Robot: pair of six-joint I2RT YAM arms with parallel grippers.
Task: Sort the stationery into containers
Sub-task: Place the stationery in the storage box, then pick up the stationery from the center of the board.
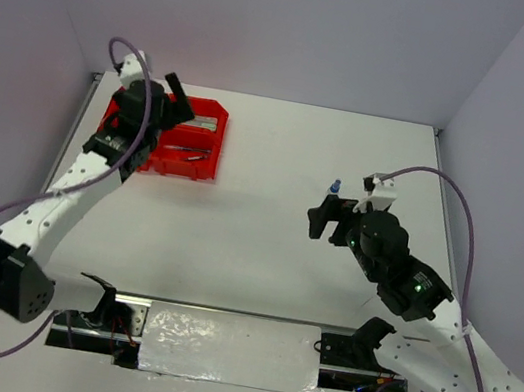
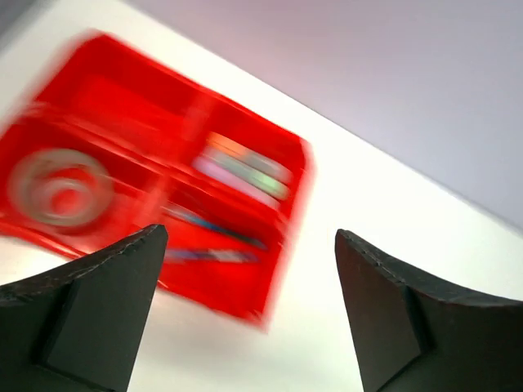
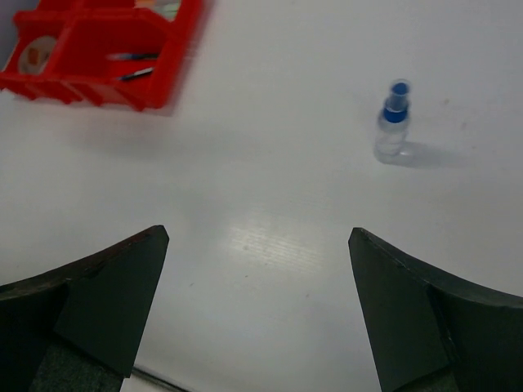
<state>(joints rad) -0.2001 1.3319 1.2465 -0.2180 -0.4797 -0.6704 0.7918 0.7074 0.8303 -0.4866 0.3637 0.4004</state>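
Right wrist view carries the main risk. The blue-capped clear bottle point(image 3: 391, 122) stands upright on the table point(image 3: 270, 188), tall, narrow and probably light. It sits ahead of the right jaws, beyond the tips and not yet between them, and off their midline toward the right-hand finger. The right jaws stand wide apart and hold nothing. If they go straight forward from this line, the right-hand finger could strike the bottle's side before the other finger arrives. That would tip it, and a round bottle lying flat may roll away across the smooth surface. A grip high on the cap could also let the body swing or slip, so centring first and closing on the clear body looks safer.

From above, the bottle is the only loose piece I can see on the table, just beyond the right jaws' tips. The red tray point(image 3: 159, 90) lies well apart, far ahead and to their left, so the carry is long.

The left jaws are also apart and empty, hanging over the tray. That view is blurred. A tape roll point(image 2: 59, 186), pens point(image 2: 214, 233) and markers point(image 2: 245, 167) lie in separate compartments ahead of those jaws.
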